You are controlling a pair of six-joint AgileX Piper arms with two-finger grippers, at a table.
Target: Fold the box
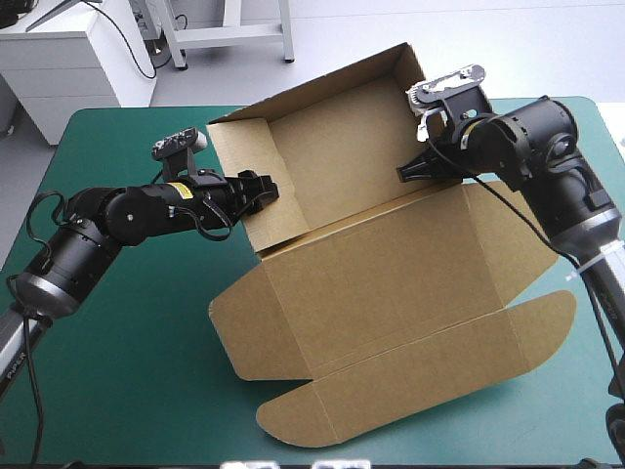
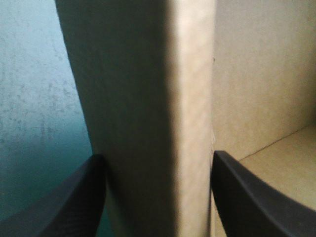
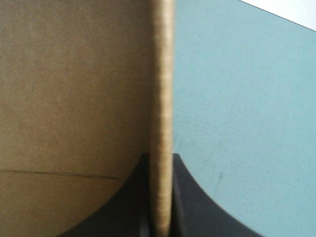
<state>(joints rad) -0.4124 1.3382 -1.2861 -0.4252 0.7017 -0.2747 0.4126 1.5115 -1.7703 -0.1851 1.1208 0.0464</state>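
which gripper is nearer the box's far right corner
Right. The right gripper clamps the box's right wall near that corner; the left gripper straddles the left wall, across the tray.

**No writing clear enough to read**

From where I stand, nothing can be made out as words or numbers. A small yellow sticker (image 1: 179,189) sits on the left arm (image 1: 107,220), left of the frame's middle, its print too tiny to read. Faint pale lettering (image 1: 12,365) runs along that arm's lowest section, at the lower left edge of the frame, and is also illegible. The box (image 1: 391,264) shows only plain brown board.
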